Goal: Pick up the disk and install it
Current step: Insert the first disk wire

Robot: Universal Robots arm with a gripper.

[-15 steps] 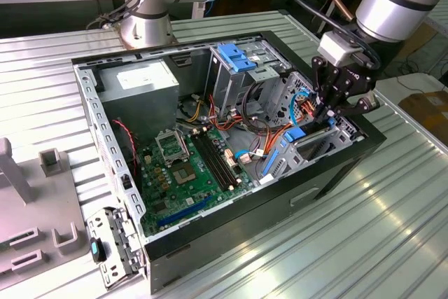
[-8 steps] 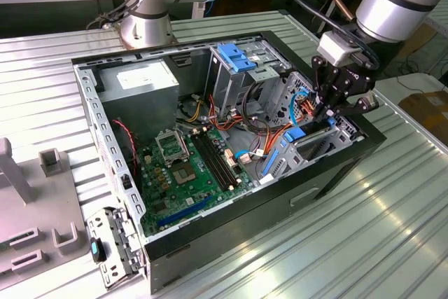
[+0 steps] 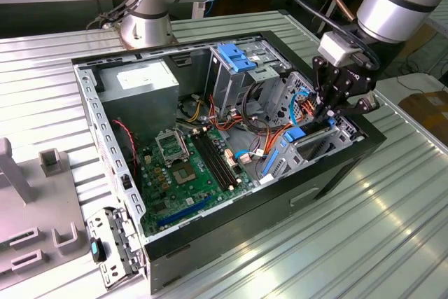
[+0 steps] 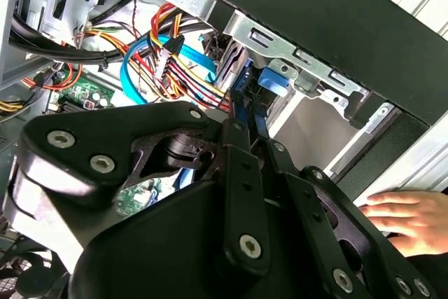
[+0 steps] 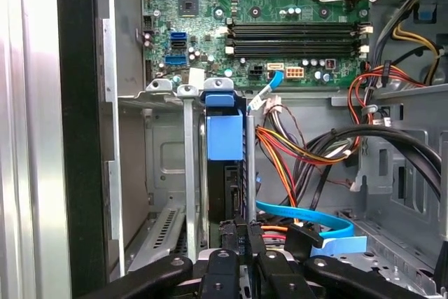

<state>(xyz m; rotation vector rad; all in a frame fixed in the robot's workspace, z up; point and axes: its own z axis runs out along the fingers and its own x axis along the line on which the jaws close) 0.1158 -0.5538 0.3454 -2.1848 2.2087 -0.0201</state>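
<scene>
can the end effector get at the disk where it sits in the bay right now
Probably yes: the end effector is already down at the disk, which stands on edge in its bay slot, fingers closed around its near edge. Nearby cables lie beside it, not across.

I see a black computer case (image 3: 336,166) on my silvery ribbed worktop (image 3: 364,243). Its motherboard (image 3: 189,173) is green, with black memory slots (image 5: 294,33). The disk (image 5: 224,138) shows a bright blue frame between grey metal bay walls. Cables (image 5: 294,155) run red, orange, yellow and black, with one light blue ribbon (image 5: 308,218). My gripper (image 3: 341,106) is black.
</scene>
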